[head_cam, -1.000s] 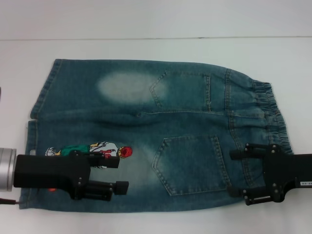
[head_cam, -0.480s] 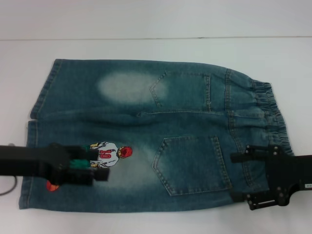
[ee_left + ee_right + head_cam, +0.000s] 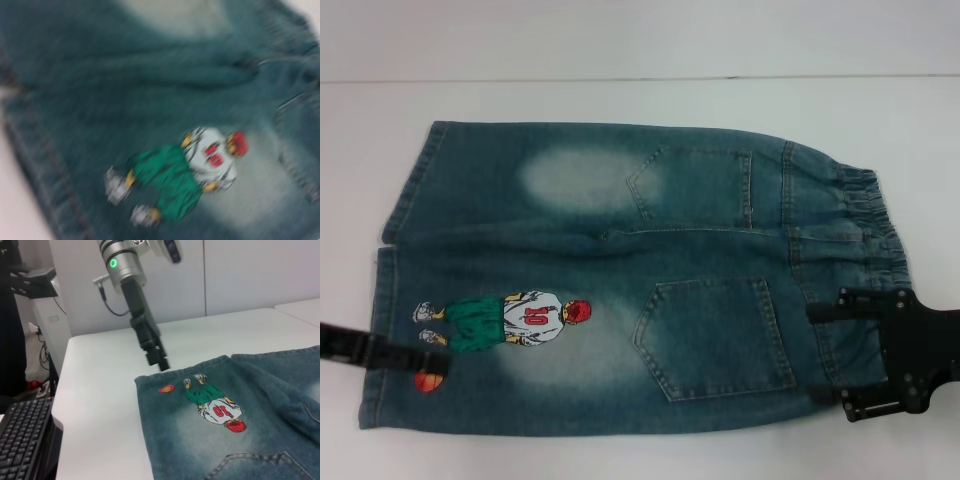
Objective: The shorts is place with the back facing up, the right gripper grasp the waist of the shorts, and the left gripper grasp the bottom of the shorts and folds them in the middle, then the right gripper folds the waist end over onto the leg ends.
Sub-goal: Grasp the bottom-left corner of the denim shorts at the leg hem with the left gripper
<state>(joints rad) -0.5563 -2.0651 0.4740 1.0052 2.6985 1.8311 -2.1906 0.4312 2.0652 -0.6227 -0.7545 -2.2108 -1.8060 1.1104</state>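
- The shorts [image 3: 620,270] lie flat on the white counter [image 3: 620,100], back up, both patch pockets showing; the ruffled waist end [image 3: 865,235] is toward the robot's right, the leg ends [image 3: 395,250] toward its left.
- The left claw [image 3: 160,362] hangs above the counter just off the hem of the printed leg, near the orange ball [image 3: 428,381] (it touches no cloth); whether its fingers are apart or together cannot be told.
- The right claw [image 3: 840,350] sits over the waistband's near corner, fingers spread apart, nothing clamped.
- The cartoon player [image 3: 185,172] shows in the lower middle of the left wrist view.
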